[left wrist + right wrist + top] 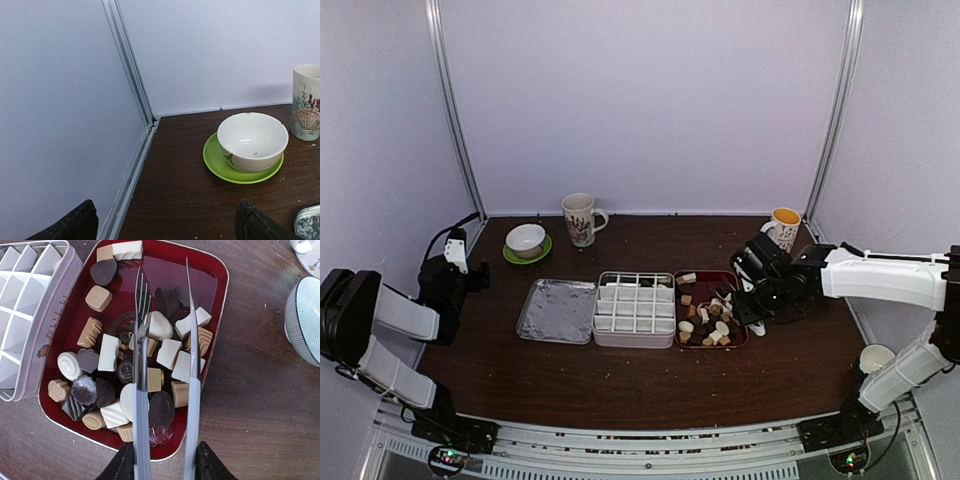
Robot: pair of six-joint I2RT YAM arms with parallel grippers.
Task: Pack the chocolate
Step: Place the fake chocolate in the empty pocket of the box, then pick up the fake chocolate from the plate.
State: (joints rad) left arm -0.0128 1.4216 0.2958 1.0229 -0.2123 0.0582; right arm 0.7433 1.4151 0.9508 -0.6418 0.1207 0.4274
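The chocolate (107, 352), many small dark, tan and white pieces, lies in a dark red tray (165, 270); it also shows in the top view (708, 325). My right gripper (165, 462) is shut on metal tongs (141, 390) and holds them over the tray. The tong arms stand apart, straddling white and tan pieces, and grip none that I can see. A white divided box (30, 305) sits left of the tray, its cells bare but for some dark and white pieces in the back row. My left gripper (167, 225) is open and empty at the table's far left (470, 272).
A foil-lined lid (558, 310) lies left of the box. A white bowl (252, 140) on a green saucer (225, 167) and a shell mug (306, 102) stand at the back left. A cup (784, 225) stands back right, a striped bowl (305, 320) right of the tray.
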